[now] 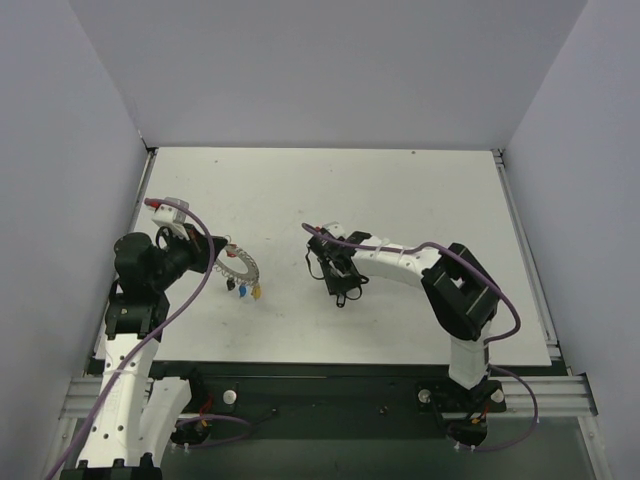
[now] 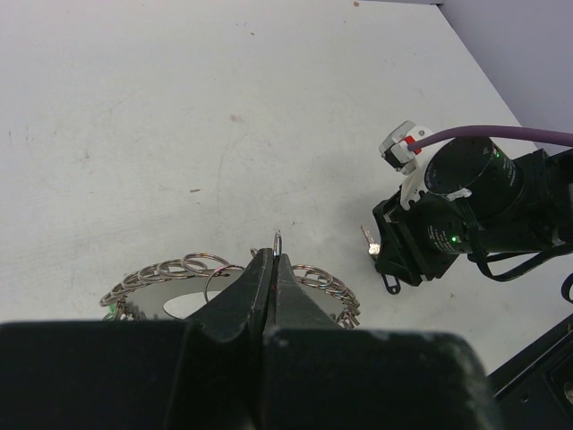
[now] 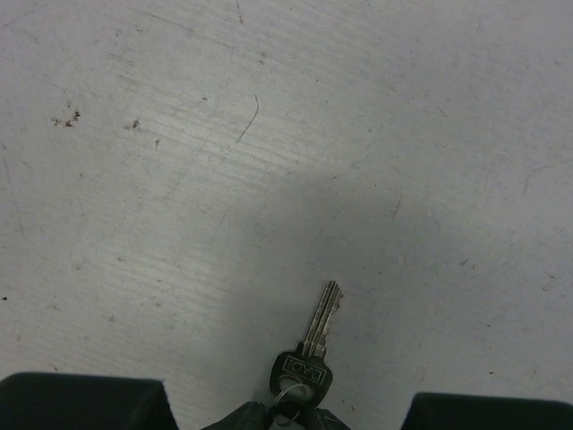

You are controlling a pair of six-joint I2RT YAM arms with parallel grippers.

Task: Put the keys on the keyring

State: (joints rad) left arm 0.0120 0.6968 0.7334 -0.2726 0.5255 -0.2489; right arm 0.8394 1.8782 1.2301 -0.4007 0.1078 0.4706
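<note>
Clenching left pincer [image 2: 274, 262] on large thin silver wire keyring [image 2: 175, 269], left on white counter [image 1: 400, 190]. Closing right pincer on black-headed silver key [image 3: 315, 339], mid-counter, well apart. Coloured keys apparently hanging already; threading this one not yet beginning.

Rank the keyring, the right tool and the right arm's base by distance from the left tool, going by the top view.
1. keyring: pinched in the left tool, left side.
2. right tool: mid-table, closing on the black-headed key.
3. right arm's base: near edge, right.
</note>
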